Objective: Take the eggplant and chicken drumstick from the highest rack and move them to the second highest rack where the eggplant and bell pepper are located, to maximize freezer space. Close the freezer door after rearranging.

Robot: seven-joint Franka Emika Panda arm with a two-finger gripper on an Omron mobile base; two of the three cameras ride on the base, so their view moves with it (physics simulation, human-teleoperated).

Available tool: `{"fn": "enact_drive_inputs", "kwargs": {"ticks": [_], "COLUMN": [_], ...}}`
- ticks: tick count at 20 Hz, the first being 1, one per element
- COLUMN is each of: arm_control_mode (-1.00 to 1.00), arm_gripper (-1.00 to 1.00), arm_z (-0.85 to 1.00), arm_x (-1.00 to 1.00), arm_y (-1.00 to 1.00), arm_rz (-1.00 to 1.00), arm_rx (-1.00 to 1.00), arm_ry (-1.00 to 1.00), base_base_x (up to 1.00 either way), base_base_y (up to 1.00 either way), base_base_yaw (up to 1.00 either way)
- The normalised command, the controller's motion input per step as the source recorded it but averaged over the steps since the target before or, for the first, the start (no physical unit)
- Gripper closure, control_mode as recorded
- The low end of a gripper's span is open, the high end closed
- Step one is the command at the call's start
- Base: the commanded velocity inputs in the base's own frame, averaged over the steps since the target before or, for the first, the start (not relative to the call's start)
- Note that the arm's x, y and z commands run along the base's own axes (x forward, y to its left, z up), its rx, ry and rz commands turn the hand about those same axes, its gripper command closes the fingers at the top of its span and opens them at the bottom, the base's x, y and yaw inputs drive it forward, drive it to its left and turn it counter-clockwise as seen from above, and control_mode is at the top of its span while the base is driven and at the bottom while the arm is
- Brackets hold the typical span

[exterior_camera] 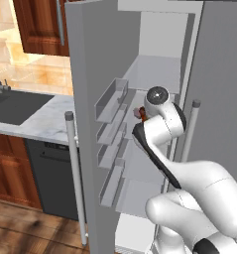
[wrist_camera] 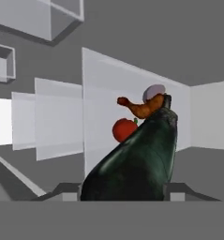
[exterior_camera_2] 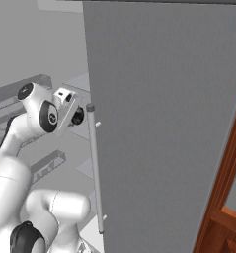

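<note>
In the hand view a dark green-black eggplant fills the gap between my two finger tips and points away from the camera. My gripper is shut on it. Beyond the eggplant's far end lies a brown chicken drumstick with a pale rounded shape behind it. A red bell pepper sits just left of the eggplant. All of them are inside the grey freezer compartment. In the left base view my arm reaches into the open freezer, and a reddish-brown bit shows at the hand.
The freezer door stands open to the left, with several clear bins and a long handle. The closed right fridge door is close beside the arm. A sink and marble counter lie further left.
</note>
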Motion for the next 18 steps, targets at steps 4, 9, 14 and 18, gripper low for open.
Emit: {"fn": "enact_drive_inputs", "kwargs": {"ticks": [4, 9, 14, 18], "arm_control_mode": [-1.00, -1.00, -1.00, -1.00], "arm_gripper": [1.00, 1.00, 1.00, 1.00], "arm_z": [-0.38, -0.34, -0.11, -0.03], "arm_x": [0.39, 0.55, 0.65, 0.53], "arm_y": [0.00, -0.02, -0.03, -0.10], "arm_rz": [0.00, 0.00, 0.00, 0.00], "arm_rx": [-0.11, -0.05, 0.00, 0.00], "arm_ry": [-0.01, 0.00, 0.00, 0.00], "base_base_x": [0.00, 0.00, 0.00, 0.00], "base_base_y": [0.00, 0.00, 0.00, 0.00], "base_base_yaw": [0.00, 0.00, 0.00, 0.00]}}
